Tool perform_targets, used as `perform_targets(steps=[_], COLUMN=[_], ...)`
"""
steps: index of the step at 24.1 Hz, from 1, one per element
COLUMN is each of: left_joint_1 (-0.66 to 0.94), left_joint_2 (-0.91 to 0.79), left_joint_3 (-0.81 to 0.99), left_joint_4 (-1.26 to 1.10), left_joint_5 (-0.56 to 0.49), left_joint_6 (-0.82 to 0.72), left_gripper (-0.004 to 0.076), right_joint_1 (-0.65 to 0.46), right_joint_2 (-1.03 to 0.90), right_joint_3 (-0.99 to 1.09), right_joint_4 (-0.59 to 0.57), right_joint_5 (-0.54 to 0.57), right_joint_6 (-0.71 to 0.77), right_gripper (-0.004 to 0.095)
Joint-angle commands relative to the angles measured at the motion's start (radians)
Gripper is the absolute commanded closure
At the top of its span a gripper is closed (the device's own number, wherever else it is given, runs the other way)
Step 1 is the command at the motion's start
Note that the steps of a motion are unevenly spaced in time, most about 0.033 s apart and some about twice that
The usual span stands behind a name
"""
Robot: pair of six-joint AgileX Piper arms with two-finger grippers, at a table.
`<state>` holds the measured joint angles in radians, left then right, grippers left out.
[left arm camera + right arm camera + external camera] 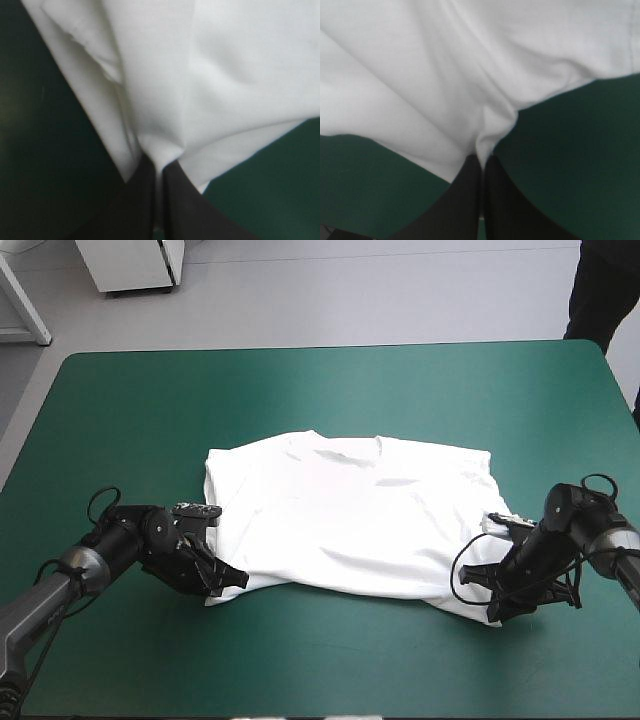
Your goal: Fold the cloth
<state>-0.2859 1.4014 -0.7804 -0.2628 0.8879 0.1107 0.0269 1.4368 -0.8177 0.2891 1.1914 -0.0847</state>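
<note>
At the left of the counter [300, 380], low on its teal-green cover, the left hand [228, 580] sits at the near left corner of the T-shirt [350, 510]. In the left wrist view its black fingers [140, 200] are all but closed into a narrow arch with a fold of white cloth pinched between them, and the fabric gathers into creases that run away from the tips. The white T-shirt lies spread mostly flat around the middle of the counter, slightly toward the near edge. Its neckline [350, 443] points to the far edge and its hem lies toward the near edge. As it lies, its longer stretch runs from left to right across the counter, between the two hands. Soft wrinkles cross its front, and the near edge is a little rumpled where the cloth is drawn up at both corners. At the right, the right hand [497, 612] is down at the near right corner of the shirt. In the right wrist view its black fingers [465, 200] likewise come nearly together, clamped on a puckered tuck of the cloth, with bare teal-green cover on either side of them.
</note>
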Motion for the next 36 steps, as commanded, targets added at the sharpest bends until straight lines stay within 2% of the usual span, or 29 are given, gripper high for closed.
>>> perform_targets(steps=[1,5,7,10,11,13,15,18,21,24,27,29,31,36], left_joint_1=[0.0,0.0,0.0,0.0,0.0,0.0,0.0,0.0,0.0,0.0,0.0,0.0,0.0,0.0], left_joint_2=[-0.021,-0.021,-0.021,-0.021,-0.021,-0.024,-0.041,-0.11,-0.136,-0.142,-0.142,-0.142,-0.142,-0.142], left_joint_3=[-0.012,-0.06,-0.092,-0.152,-0.176,-0.224,-0.285,-0.427,-0.499,-0.534,-0.534,-0.534,-0.534,-0.534], left_joint_4=[-0.011,-0.011,-0.012,-0.013,-0.013,-0.005,0.014,0.08,0.082,0.076,0.072,0.072,0.072,0.072], left_joint_5=[0.043,0.097,0.125,0.206,0.24,0.303,0.342,0.348,0.359,0.365,0.361,0.352,0.345,0.331], left_joint_6=[0.001,0.006,0.019,0.027,0.027,0.027,0.027,0.022,0.022,0.021,0.021,0.021,0.025,0.025], left_gripper=[0.073,0.0649,0.0563,0.0379,0.033,0.0281,0.0284,0.0288,0.0304,0.0365,0.0438,0.0479,0.0503,0.0505], right_joint_1=[0.008,0.008,0.008,0.008,0.008,0.008,0.008,0.008,0.008,0.008,0.003,0.003,-0.006,-0.05], right_joint_2=[-0.035,-0.035,-0.035,-0.035,-0.038,-0.055,-0.086,-0.179,-0.234,-0.271,-0.255,-0.222,-0.179,-0.067], right_joint_3=[-0.013,-0.042,-0.057,-0.084,-0.094,-0.115,-0.147,-0.245,-0.333,-0.398,-0.382,-0.367,-0.363,-0.363], right_joint_4=[0.003,-0.002,0.0,0.001,0.001,-0.001,-0.009,-0.035,-0.058,-0.163,-0.268,-0.289,-0.289,-0.267], right_joint_5=[0.003,-0.001,0.006,0.03,0.03,0.03,0.03,0.026,0.026,0.026,0.026,-0.006,-0.051,-0.091], right_joint_6=[-0.004,-0.008,-0.01,0.011,0.028,0.03,0.03,0.052,0.068,0.115,0.165,0.165,0.17,0.165], right_gripper=[0.0921,0.0792,0.065,0.0426,0.037,0.0342,0.0368,0.0455,0.0486,0.0486,0.0486,0.0486,0.0486,0.0486])
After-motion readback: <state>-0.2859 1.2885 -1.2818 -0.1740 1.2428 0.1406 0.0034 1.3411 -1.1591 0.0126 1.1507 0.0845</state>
